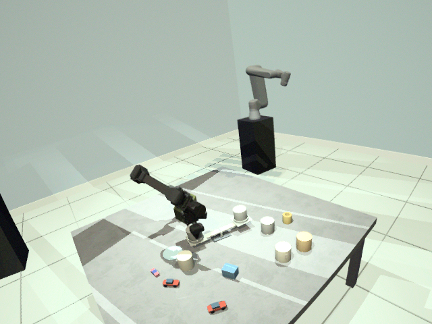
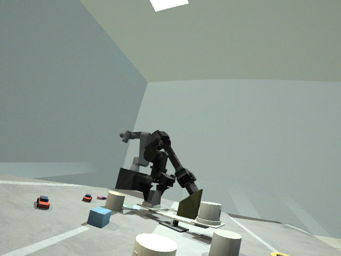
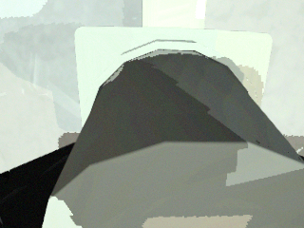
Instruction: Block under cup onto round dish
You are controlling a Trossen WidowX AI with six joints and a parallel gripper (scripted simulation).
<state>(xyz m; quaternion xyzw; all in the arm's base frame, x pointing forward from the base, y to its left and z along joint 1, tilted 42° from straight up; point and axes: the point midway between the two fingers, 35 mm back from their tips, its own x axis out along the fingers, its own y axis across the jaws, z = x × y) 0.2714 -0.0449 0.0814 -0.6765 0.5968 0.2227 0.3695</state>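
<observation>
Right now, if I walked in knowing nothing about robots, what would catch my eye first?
Most likely the dark arm bent low over the table, its gripper shut on a grey cup at one end of a small balance. A matching cup stands on the other end, and a pale round dish lies close by, beside a cream cylinder. Behind the table, a grey arm rises from a black pedestal.

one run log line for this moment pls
phase: grasp | end effector: shut on near cup | far cup: untouched | dish: no block yet
</observation>
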